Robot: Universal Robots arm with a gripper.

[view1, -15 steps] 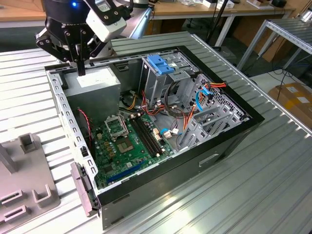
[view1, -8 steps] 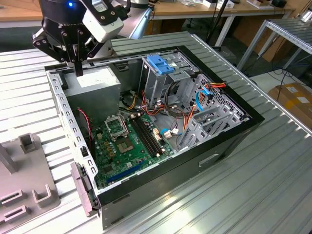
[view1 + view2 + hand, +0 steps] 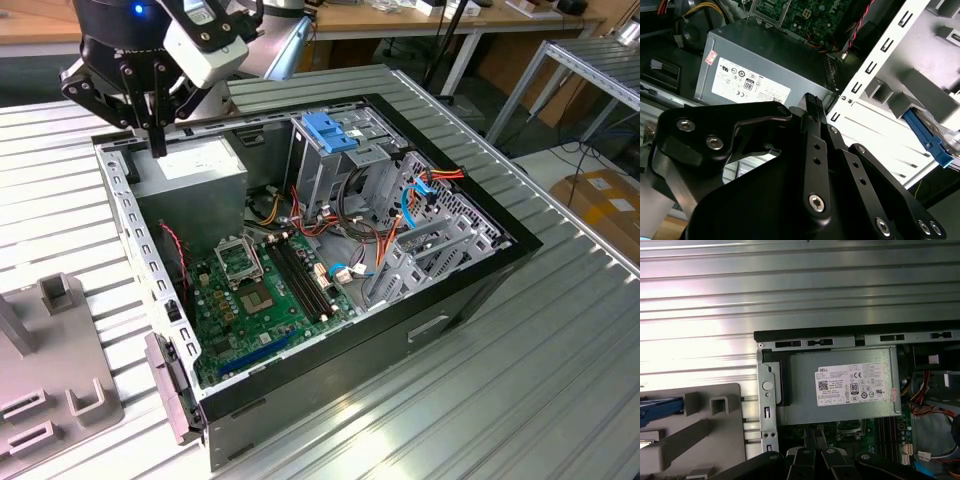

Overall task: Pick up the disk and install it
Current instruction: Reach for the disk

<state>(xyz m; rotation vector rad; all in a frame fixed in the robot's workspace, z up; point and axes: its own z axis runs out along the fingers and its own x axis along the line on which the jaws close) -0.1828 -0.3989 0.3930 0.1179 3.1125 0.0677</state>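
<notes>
Gripper [image 3: 158,150] over power supply [image 3: 200,172]; disk [image 3: 660,406] well apart, on fixture [image 3: 722,440].

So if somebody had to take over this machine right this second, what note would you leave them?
The gripper: shut and empty, hanging over the grey power-supply box in a corner of the open computer case. Whether it touches the box cannot be told.
The disk: blue-edged, resting at the grey holder outside the case, as the first wrist view shows. It is apart from the gripper.
Done: nothing of the job shows as done.
Left: the pick-up of the disk and its install.
</notes>
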